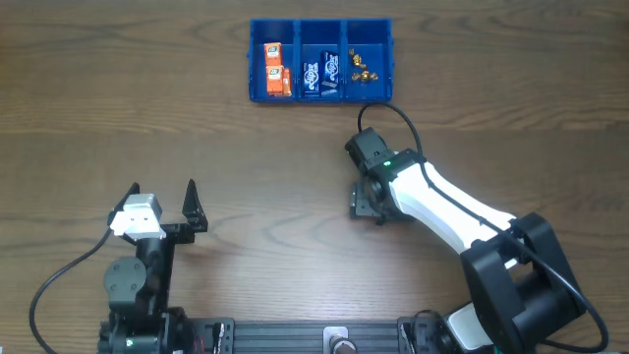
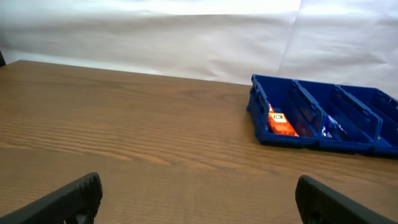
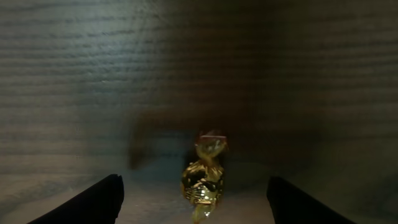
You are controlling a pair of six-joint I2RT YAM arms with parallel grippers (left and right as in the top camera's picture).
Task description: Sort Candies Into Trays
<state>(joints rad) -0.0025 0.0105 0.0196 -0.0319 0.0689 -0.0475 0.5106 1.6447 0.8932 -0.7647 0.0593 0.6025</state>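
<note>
A blue tray (image 1: 253, 61) with three compartments stands at the far middle of the table. Its left compartment holds orange candies (image 1: 274, 69), the middle one blue packets (image 1: 321, 72), the right one gold candies (image 1: 363, 66). My right gripper (image 1: 368, 204) points down at the table in front of the tray. In the right wrist view a gold wrapped candy (image 3: 203, 177) lies on the wood between the open fingers of the right gripper (image 3: 196, 205), untouched. My left gripper (image 1: 163, 197) is open near the front left, holding nothing.
In the left wrist view the tray (image 2: 292, 140) sits far ahead with an orange candy (image 2: 281, 123) in its nearest compartment, and bare wood lies between it and the left gripper (image 2: 199, 205). A black cable (image 1: 388, 110) loops from the right arm toward the tray.
</note>
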